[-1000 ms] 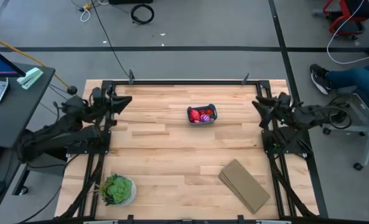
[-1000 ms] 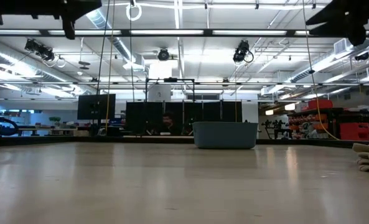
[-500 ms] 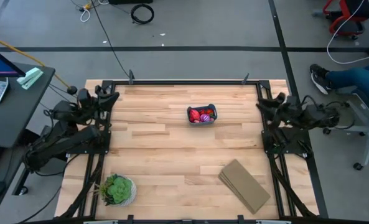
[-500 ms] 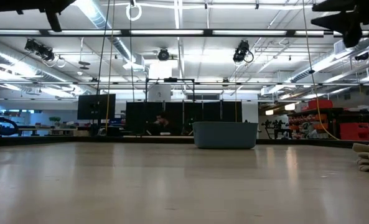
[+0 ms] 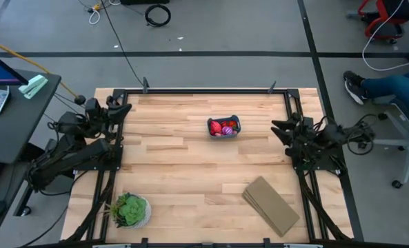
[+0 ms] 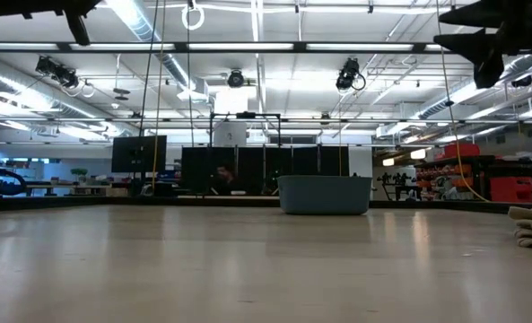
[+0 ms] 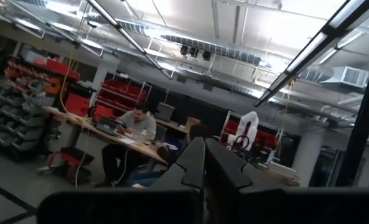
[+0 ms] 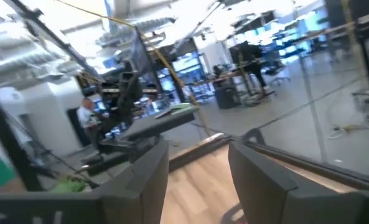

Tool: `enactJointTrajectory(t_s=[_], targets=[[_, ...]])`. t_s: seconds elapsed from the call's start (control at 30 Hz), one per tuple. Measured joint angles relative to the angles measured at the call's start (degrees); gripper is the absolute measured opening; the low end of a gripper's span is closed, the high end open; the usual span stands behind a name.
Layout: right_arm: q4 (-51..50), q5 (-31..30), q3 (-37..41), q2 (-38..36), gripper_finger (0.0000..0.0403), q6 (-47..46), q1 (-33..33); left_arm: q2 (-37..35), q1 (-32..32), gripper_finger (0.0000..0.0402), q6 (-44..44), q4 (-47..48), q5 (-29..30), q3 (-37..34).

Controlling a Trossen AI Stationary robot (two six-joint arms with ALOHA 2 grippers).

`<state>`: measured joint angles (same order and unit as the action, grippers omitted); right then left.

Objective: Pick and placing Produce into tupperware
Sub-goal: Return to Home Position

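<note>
We are keeping the left arm back and moving the right arm inward, left hand [image 5: 123, 108] pressed together, right hand [image 5: 276, 129] spread, empty; produce [image 5: 222, 128] filling the tupperware [image 5: 238, 126], job seemingly finishing.

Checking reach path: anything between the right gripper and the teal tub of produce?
Nothing visible. Only bare tabletop lies between the right gripper and the teal tub; the tan block and potted plant sit well off that line.

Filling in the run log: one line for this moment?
produce in tupperware | left end effector shut, empty, left edge of table | right end effector open, empty, right edge
</note>
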<state>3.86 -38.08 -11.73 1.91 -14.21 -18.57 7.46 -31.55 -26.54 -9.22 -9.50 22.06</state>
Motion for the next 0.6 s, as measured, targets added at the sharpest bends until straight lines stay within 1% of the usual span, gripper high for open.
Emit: enactJointTrajectory(t_s=[0.23,0.37,0.6], targets=[[7.54,6.3,4.83,0.0,0.0177,0.54,3.38,0.0,0.0,0.0023,-0.22,-1.41,0.01,0.0],[7.52,6.22,6.24,0.0,0.0177,0.6,6.79,0.0,0.0,0.0023,-0.21,-1.97,0.72,0.0],[5.89,5.83,6.32,0.0,0.0176,-1.07,16.2,0.0,0.0,0.002,0.89,-0.92,0.86,0.0]])
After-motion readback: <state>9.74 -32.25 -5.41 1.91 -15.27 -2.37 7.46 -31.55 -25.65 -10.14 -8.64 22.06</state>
